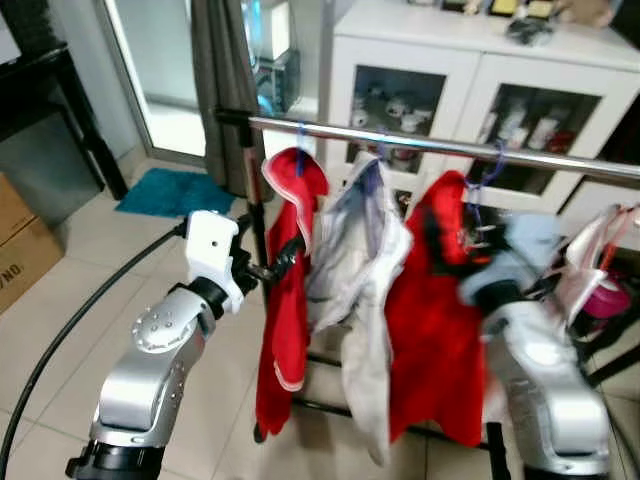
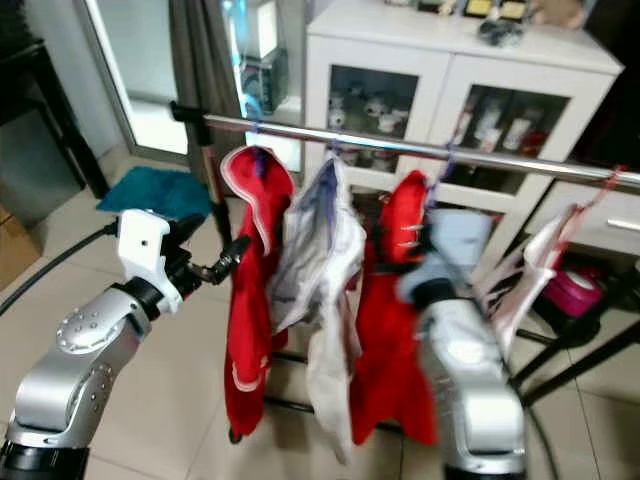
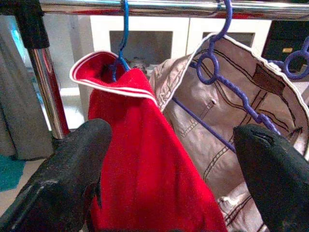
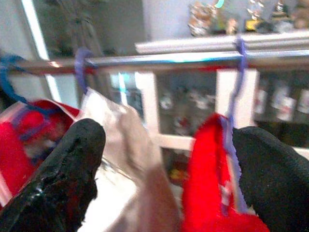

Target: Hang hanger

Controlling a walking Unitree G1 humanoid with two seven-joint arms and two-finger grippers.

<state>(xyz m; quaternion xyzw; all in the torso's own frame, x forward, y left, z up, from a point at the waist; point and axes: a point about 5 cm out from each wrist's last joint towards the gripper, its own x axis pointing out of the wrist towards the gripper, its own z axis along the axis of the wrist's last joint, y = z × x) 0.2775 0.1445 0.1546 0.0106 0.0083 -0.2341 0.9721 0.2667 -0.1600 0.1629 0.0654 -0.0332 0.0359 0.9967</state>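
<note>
A silver rail (image 1: 450,148) carries several garments on hangers: a red one (image 1: 290,300) on a blue hanger (image 3: 124,34) at the left end, a pale one (image 1: 365,300) on a purple hanger (image 3: 227,82), and a second red one (image 1: 435,330) on a purple hook (image 4: 239,63). My left gripper (image 1: 285,255) is raised at the left red garment, open, its fingers (image 3: 67,164) wide on either side of the cloth. My right gripper (image 4: 169,145) is blurred in front of the second red garment (image 4: 212,193), open, with nothing gripped.
A white glass-door cabinet (image 1: 450,60) stands behind the rail. A grey curtain (image 1: 225,90) and the rack's black post (image 3: 46,96) are at its left end. A teal mat (image 1: 170,190) and a cardboard box (image 1: 20,240) lie on the tiled floor, and a black cable runs through the air to my left gripper.
</note>
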